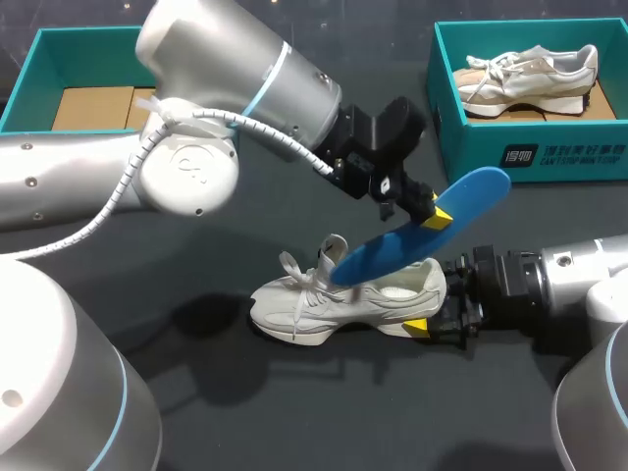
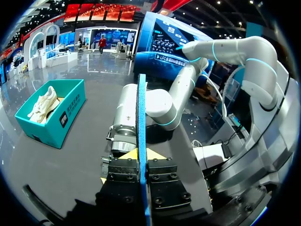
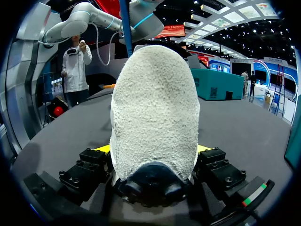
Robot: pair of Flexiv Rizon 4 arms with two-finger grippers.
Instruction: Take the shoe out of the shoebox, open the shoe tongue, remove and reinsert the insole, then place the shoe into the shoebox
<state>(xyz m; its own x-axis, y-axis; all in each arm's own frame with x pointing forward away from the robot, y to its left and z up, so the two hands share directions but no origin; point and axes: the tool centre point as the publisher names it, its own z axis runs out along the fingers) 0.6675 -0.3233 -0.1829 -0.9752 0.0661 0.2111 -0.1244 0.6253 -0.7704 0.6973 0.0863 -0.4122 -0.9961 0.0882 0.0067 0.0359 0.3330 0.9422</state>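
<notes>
Pinching the blue insole [image 1: 422, 240] edge-on in my left gripper [image 1: 424, 211], with its lower tip at the mouth of the shoe [image 1: 334, 299], I should move it along its own slant, in line with the shoe's length. Twisting it would risk buckling it or catching the tongue. My right gripper [image 1: 432, 319] is clamped on the heel, pinning the shoe to the table [image 1: 196, 392], and that hold must be firm or the shoe will drag with the insole.

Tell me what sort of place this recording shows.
Probably a tabletop robot shoe-handling station: a dark grey table carries an open teal cardboard shoebox, with a cream lace-up sneaker and a blue foam insole out for handling.
</notes>
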